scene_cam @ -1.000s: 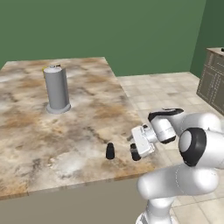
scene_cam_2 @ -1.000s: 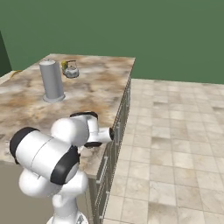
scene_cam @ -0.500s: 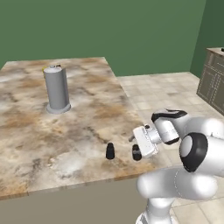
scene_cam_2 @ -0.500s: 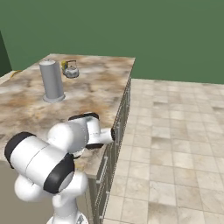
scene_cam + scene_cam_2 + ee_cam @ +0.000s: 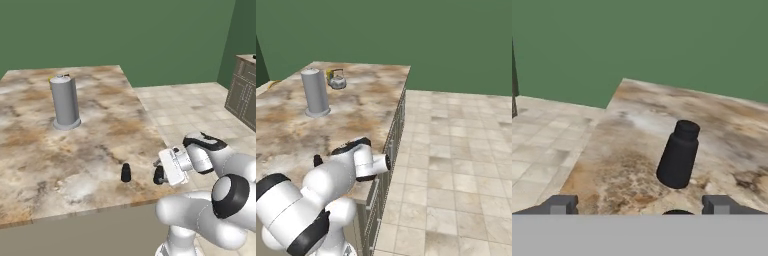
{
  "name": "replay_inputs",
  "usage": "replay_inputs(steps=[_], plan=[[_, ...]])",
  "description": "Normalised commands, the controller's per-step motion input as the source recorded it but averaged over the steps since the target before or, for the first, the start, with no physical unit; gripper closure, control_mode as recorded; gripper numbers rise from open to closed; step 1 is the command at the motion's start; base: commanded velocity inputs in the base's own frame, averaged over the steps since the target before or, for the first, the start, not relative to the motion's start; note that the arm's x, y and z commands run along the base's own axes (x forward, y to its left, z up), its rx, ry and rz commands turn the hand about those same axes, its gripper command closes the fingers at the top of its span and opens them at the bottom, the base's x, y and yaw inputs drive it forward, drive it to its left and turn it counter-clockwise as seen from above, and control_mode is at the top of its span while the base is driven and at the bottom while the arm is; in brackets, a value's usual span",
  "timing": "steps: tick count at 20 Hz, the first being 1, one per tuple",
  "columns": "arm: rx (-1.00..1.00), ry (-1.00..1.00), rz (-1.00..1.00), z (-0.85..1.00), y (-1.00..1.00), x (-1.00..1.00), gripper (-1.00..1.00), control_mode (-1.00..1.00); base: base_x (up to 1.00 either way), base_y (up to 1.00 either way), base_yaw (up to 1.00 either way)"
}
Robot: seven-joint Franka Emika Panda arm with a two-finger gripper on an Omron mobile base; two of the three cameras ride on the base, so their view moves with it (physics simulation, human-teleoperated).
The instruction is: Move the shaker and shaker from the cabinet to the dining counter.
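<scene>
Two tiny black shakers stand upright on the marbled dining counter [image 5: 75, 145] near its front right corner. One shaker [image 5: 126, 173] stands free to the left; in the hand view this shaker [image 5: 678, 155] is just ahead of the fingers. The other shaker [image 5: 159, 175] is right at my gripper [image 5: 161, 171], and only its dark top [image 5: 677, 213] peeks up between the fingertips. My gripper [image 5: 641, 206] is open, its fingers spread wide and apart from the cap. In the right base view my arm hides the hand, and one shaker [image 5: 317, 160] shows beside it. The cabinet is in view.
A tall grey metal cylinder [image 5: 65, 102] stands further back on the counter, with a small kettle [image 5: 337, 80] behind it. The counter's right edge drops to a tiled floor [image 5: 456, 150]. A grey-brown floor cabinet [image 5: 243, 90] stands at the far right.
My hand has drawn back slightly toward the robot and the counter's corner. The left shaker has stayed where it stood; the one at my gripper has shifted slightly to the right.
</scene>
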Motion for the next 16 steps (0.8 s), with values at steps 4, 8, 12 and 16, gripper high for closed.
replay_inputs(steps=[4,8,12,16], plan=[[0.12,0.0,0.0,0.14,-0.18,-0.03,-1.0,-1.0,0.0,0.0,0.0],[0.16,0.0,0.0,0.32,-0.19,0.0,-1.0,-1.0,0.0,0.0,0.0],[0.16,0.0,0.0,0.7,-0.23,0.0,-1.0,-1.0,0.0,0.0,0.0],[0.13,0.0,0.0,0.91,-0.2,0.0,-1.0,-1.0,0.0,0.0,0.0]])
